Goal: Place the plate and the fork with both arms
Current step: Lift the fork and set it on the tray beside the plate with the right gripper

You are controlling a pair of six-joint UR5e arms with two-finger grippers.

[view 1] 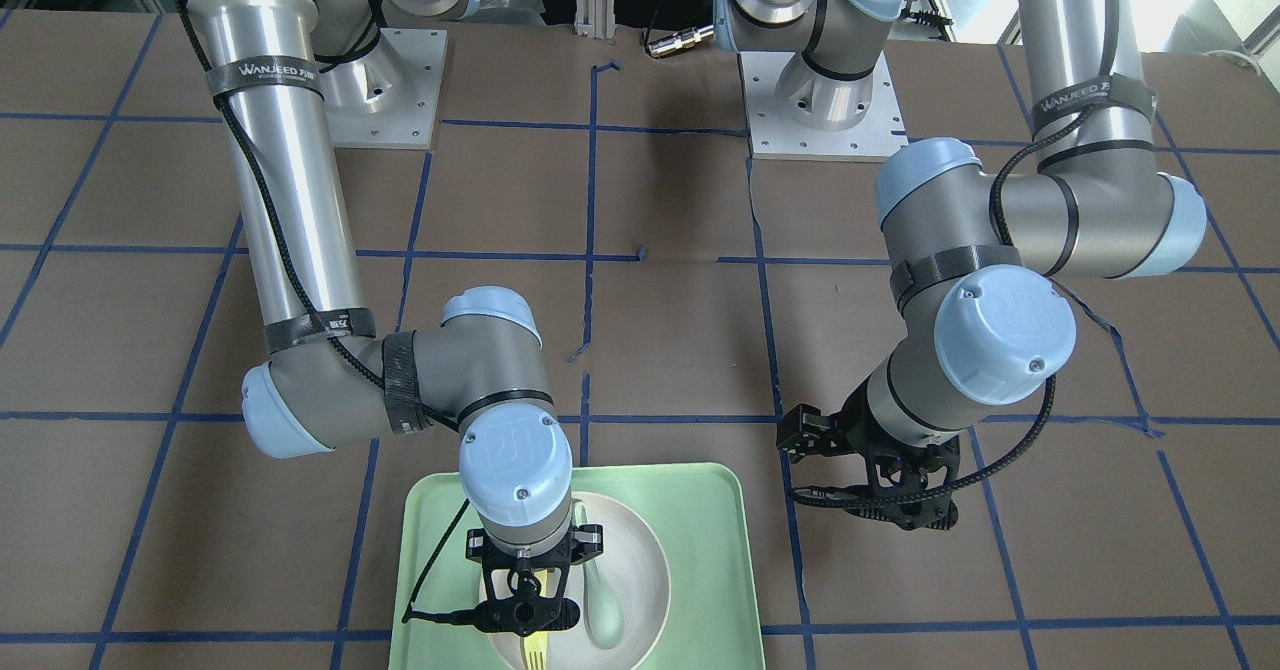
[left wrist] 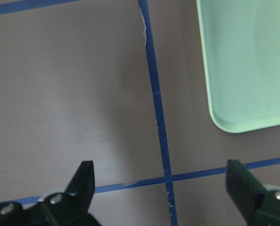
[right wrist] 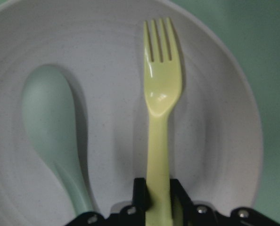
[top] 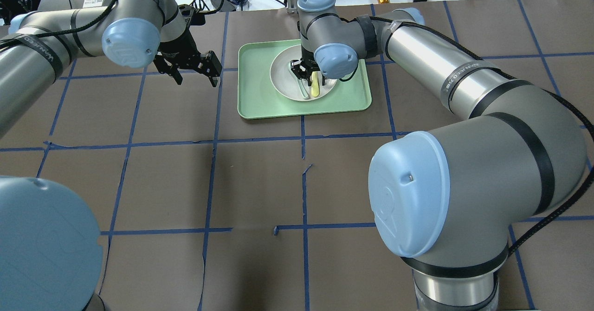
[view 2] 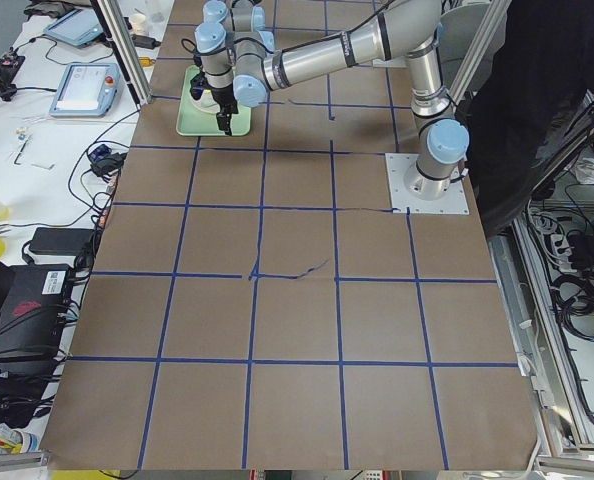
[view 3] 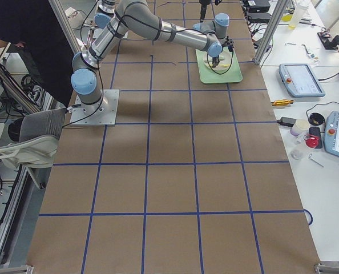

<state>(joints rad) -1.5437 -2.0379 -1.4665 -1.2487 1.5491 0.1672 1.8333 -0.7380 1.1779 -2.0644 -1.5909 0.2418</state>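
The off-white plate (top: 280,72) sits in the mint-green tray (top: 255,93) and fills the right wrist view (right wrist: 107,47). The pale-yellow fork (right wrist: 161,94) lies over the plate, tines pointing away from the wrist. My right gripper (right wrist: 159,193) is closing around the fork's handle, low over the plate (view 1: 650,560). The fork's tines (view 1: 537,650) show below the gripper (view 1: 530,605). I cannot tell whether the fork rests on the plate. My left gripper (top: 197,81) is open and empty above the table, left of the tray; its fingers (left wrist: 86,172) are spread wide.
A pale grey-green spoon (right wrist: 50,117) lies in the plate beside the fork, also seen from the front (view 1: 603,610). The tray's rounded corner (left wrist: 234,117) lies ahead of the left gripper. Blue tape lines (left wrist: 159,117) grid the brown table. Both arm bases stand at the robot's edge.
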